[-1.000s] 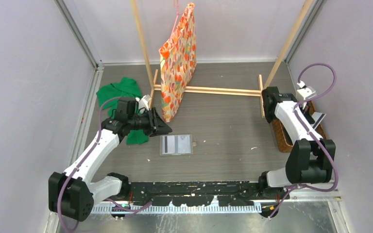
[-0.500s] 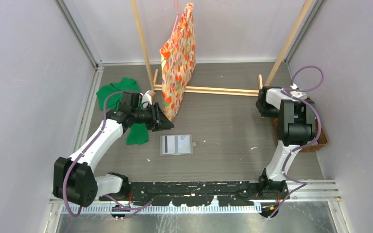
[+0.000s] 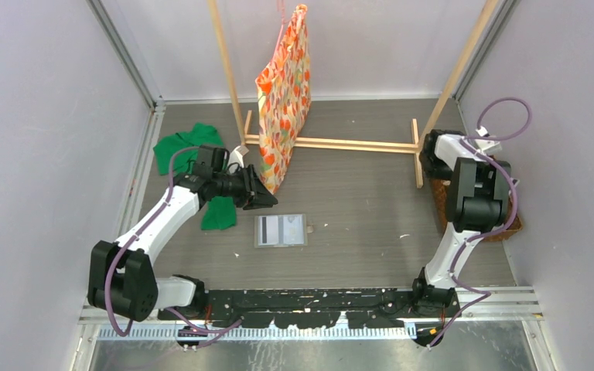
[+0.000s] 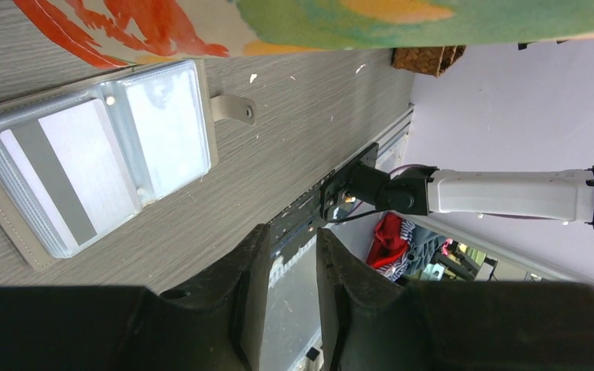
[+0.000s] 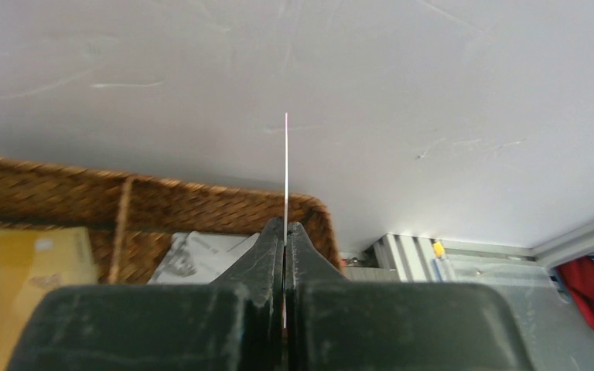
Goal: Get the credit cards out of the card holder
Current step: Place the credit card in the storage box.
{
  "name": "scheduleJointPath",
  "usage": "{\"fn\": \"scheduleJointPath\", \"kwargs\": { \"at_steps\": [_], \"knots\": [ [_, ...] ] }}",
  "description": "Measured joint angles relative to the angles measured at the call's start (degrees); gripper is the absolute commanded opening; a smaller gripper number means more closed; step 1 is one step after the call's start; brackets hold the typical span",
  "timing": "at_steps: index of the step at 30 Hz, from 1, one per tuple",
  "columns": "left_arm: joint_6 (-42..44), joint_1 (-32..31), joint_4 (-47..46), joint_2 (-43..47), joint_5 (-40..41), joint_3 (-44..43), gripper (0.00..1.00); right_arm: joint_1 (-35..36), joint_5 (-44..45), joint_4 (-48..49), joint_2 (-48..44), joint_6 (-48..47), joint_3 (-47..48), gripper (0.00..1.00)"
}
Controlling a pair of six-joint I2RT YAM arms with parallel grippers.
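The grey card holder point(image 3: 281, 229) lies open and flat on the table; the left wrist view shows its clear pockets point(image 4: 93, 154) and a pale card with a dark stripe point(image 4: 50, 166) inside. My left gripper point(image 3: 267, 199) hovers just behind and left of it, its jaws a little apart with nothing between them point(image 4: 290, 239). My right gripper point(image 5: 285, 224) is shut on a thin credit card point(image 5: 286, 166) seen edge-on, held over the wicker basket point(image 5: 162, 202) by the right wall. In the top view the right arm point(image 3: 476, 193) hides that gripper.
An orange patterned bag point(image 3: 282, 93) hangs from a wooden frame point(image 3: 332, 144) right behind my left gripper. A green cloth point(image 3: 189, 143) lies at the back left. The basket point(image 3: 515, 224) holds a yellow card point(image 5: 31, 263) and a grey-white one point(image 5: 201, 255).
The right arm has folded back and turned over the basket, still holding its card. The left gripper has shifted slightly toward the bag and its jaws have narrowed a little.
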State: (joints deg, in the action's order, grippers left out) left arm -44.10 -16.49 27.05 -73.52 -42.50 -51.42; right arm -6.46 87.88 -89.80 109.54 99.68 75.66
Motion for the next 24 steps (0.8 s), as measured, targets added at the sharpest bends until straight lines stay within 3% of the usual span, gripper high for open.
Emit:
{"fn": "scheduleJointPath", "kwargs": {
  "at_steps": [8, 24],
  "knots": [
    [0.04, 0.0, -0.24, -0.63, -0.55, 0.0, 0.29, -7.02, 0.13, -0.09, 0.13, -0.98, -3.08, 0.01],
    [2.12, 0.0, 0.33, -0.61, -1.07, 0.02, 0.28, -6.99, 0.55, -0.31, 8.13, 1.6, -5.86, 0.01]
  ]
}}
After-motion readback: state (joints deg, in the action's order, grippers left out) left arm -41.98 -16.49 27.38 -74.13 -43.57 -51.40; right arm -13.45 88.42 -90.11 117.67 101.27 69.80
